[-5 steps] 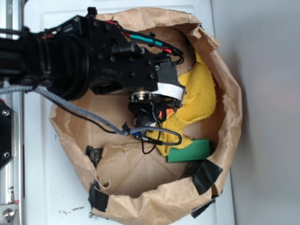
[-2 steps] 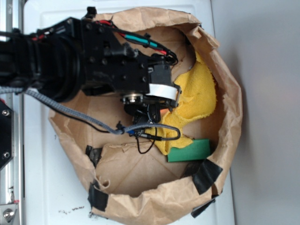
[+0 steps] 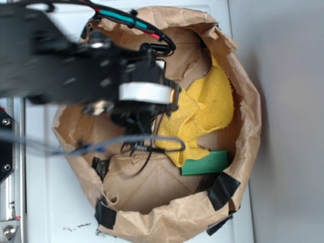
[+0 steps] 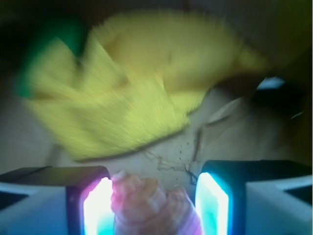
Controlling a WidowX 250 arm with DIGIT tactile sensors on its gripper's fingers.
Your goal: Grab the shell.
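The shell [image 4: 149,205] sits between the two fingers of the claw [image 4: 154,205] in the wrist view — a ribbed, pinkish-tan body at the bottom edge of that picture. It lies against the left finger [image 4: 95,205], while a narrow gap shows before the right finger; whether the pinch is firm cannot be told. In the exterior view the shell is hidden under the arm.

The claw hangs inside the paper bag [image 3: 248,126], whose rolled-down walls form an open basin on the white table [image 3: 50,202].

Contents of the bag:
- yellow cloth [image 3: 207,109], crumpled against the far-right wall;
- green block [image 3: 204,163], touching the cloth's lower edge.

Black tape [image 3: 223,190] patches the bag's rim.
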